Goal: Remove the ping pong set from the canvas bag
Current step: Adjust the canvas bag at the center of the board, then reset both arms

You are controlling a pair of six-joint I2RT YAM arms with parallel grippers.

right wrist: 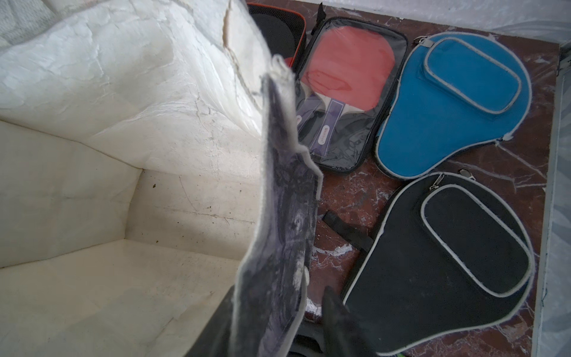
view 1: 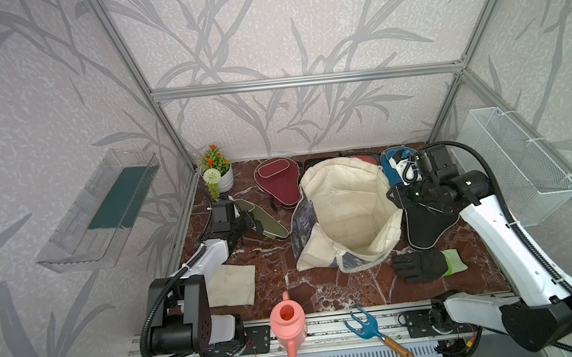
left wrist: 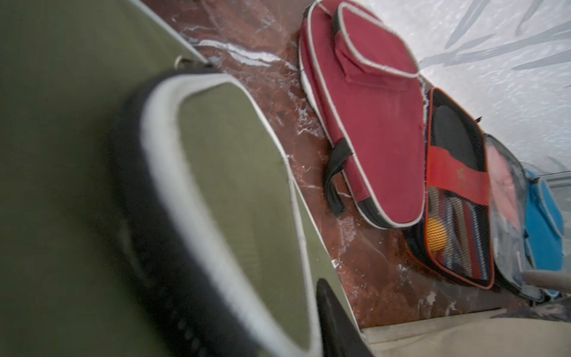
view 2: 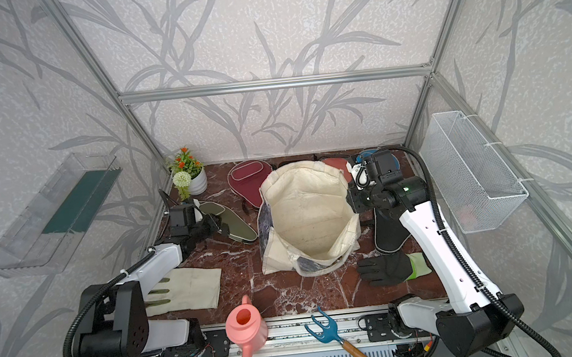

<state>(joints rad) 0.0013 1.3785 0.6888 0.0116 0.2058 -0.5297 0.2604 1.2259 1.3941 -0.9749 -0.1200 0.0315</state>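
Observation:
The canvas bag (view 1: 340, 167) (view 2: 306, 184) stands open mid-table, and only cream lining shows inside. My right gripper (view 1: 395, 194) (right wrist: 272, 324) is open, straddling the bag's right wall (right wrist: 284, 216) with a gap beside one finger (right wrist: 336, 318). The ping pong set lies on the table: a maroon case (view 1: 277, 182), a black box with a red stripe (left wrist: 457, 185), a clear paddle pouch (right wrist: 346, 80), a blue case (right wrist: 454, 102) and a black case (right wrist: 448, 262). My left gripper (view 1: 246, 222) is closed on the left edge of the olive case (view 1: 263, 221) (left wrist: 234, 185), which looks blurred and tilted up off the table.
A black glove (view 1: 422, 266) lies front right and a cream glove (view 1: 232, 284) front left. A pink watering can (view 1: 288, 325) and a blue hand rake (view 1: 363, 324) sit on the front rail. A potted plant (view 1: 217, 171) stands back left. A wire basket (view 1: 515, 164) hangs on the right wall.

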